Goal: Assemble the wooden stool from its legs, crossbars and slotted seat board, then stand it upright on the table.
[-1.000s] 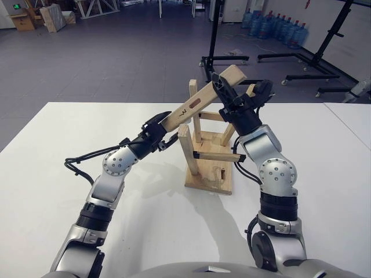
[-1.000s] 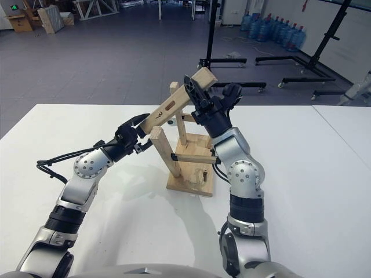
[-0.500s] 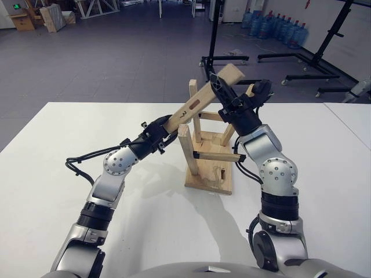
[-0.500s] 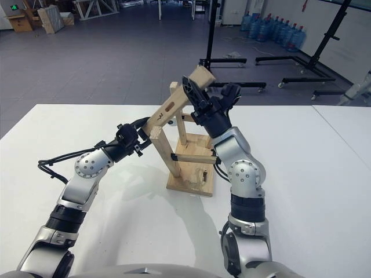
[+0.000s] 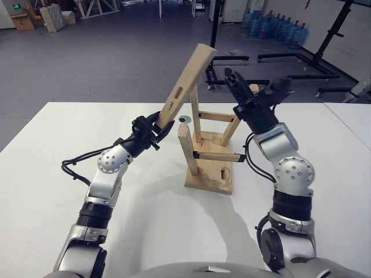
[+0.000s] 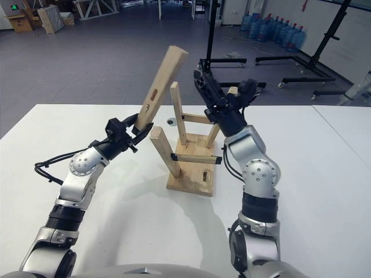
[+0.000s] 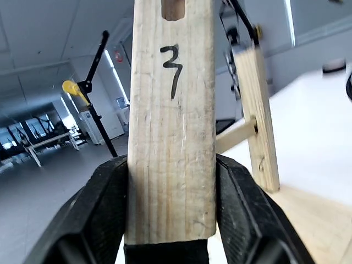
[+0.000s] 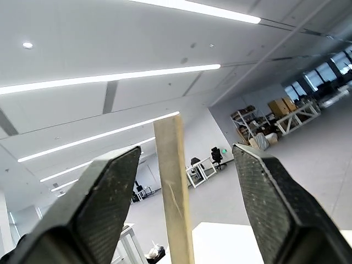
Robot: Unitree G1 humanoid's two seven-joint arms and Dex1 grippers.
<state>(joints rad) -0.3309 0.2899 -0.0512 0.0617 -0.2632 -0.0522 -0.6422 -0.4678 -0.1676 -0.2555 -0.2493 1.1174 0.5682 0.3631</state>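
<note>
Bottom end of the loose leg [image 5: 184,81] is swallowed by the left gripper [image 5: 155,125] clamped round it, so no idea how deep it sits. From the left wrist view that leg runs off the top edge, so its slot is only half there, and the pads [image 7: 102,212] get chopped by the bottom edge. Top of the back leg [image 5: 231,128] sits behind the wide-spread right gripper [image 5: 256,81]; can't tell if they touch. In the right wrist view both fingers [image 8: 93,214] run off the bottom, and so does a wooden leg [image 8: 175,192] between them, though I can't say which one. There's a little round thing [image 5: 184,119] on the table [image 5: 58,150], too small to identify. The legs cover only a bit of the seat board [image 5: 208,179] far edge.
</note>
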